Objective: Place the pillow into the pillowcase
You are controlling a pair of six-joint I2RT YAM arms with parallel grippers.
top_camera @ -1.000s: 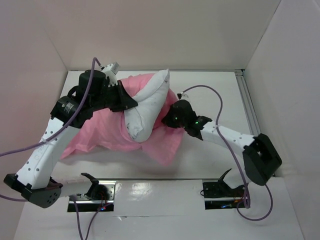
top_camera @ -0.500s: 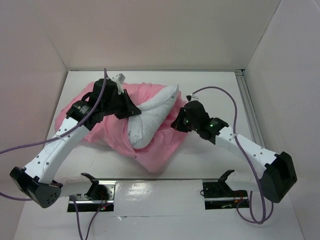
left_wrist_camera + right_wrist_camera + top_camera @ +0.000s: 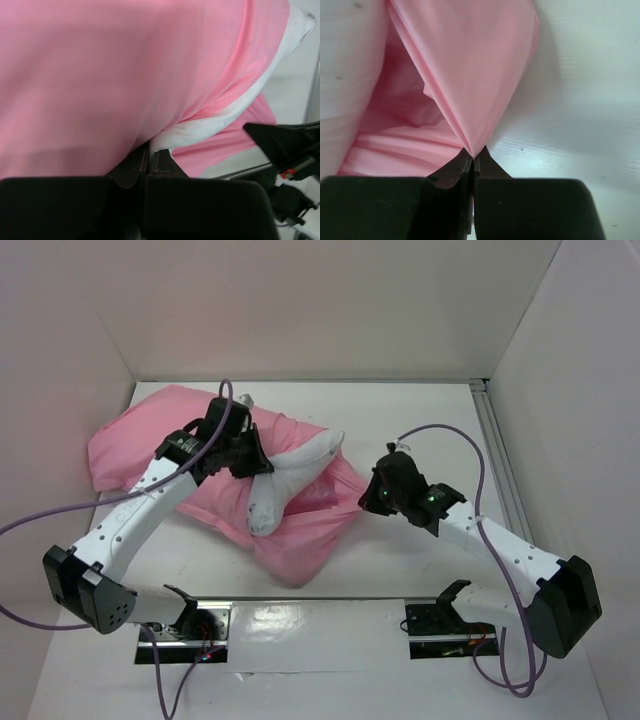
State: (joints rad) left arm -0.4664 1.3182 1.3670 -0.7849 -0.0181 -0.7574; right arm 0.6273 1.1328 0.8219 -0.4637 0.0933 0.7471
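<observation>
Pillowcase (image 3: 135,445) lies across the middle-left of the table (image 3: 430,425), running from the far-left corner toward the near centre. Its left end sits close to the left wall (image 3: 70,360); its near corner stops short of the mounting strip (image 3: 320,625) at the front edge.

Pillow (image 3: 295,465): a white band shows, lying diagonally with pink cloth on both sides, one corner pointing to the back right. How much of it is inside I cannot tell.

Left gripper (image 3: 260,462) is held well above the table, beside the white band. In the wrist view its jaws are clamped together on the pillowcase (image 3: 100,75) hem, just where it meets the pillow (image 3: 235,105); whether white fabric is caught too is unclear.

Right gripper (image 3: 365,495) is at the pillowcase's right edge. Its jaws pinch a gathered fold of pink (image 3: 470,75), drawn to a point at the tips (image 3: 472,156).

Open room: bare table right of the cloth, out to the metal rail (image 3: 497,445), and a narrow bare strip along the back wall (image 3: 320,310).
</observation>
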